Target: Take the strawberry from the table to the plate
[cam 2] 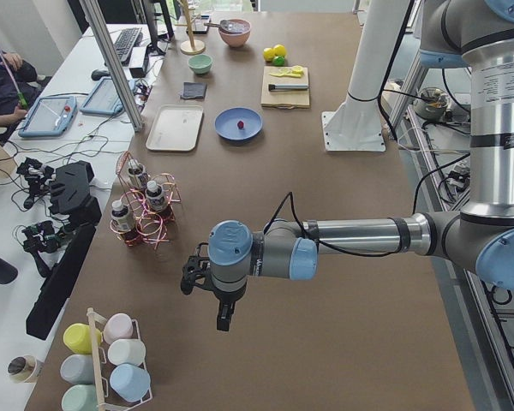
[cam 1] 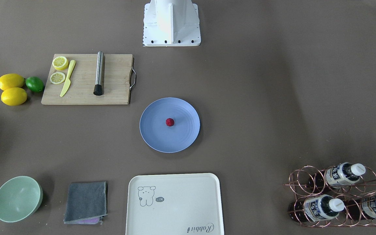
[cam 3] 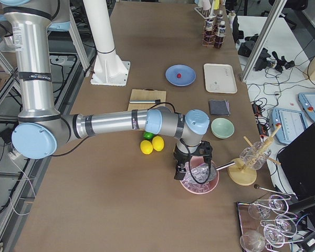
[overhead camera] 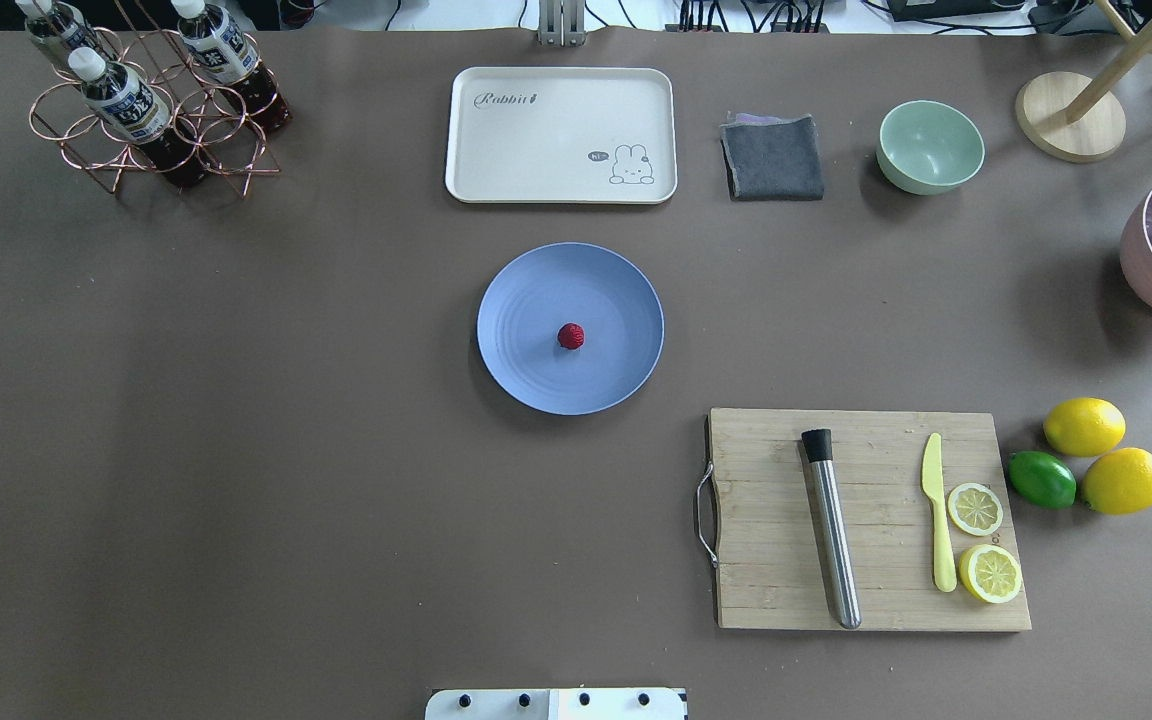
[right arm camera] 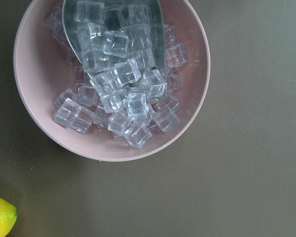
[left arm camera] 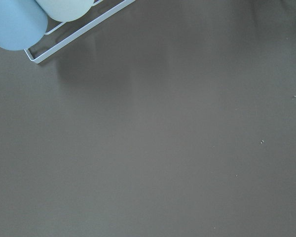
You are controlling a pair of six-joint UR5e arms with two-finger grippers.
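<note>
1 strawberry (overhead camera: pixel 570 336) is seen resting near the middle of the plate (overhead camera: pixel 526 380), so the placing step is judged done. The left gripper (cam 2: pixel 224 320) and right gripper (cam 3: pixel 184 172) are held well apart from it (shown in side views only), so their finger opening cannot be told. No further move is judged necessary.

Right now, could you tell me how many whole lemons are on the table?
2. One lemon sits beyond the lime, the other lemon beside it, both past the cutting board.
</note>
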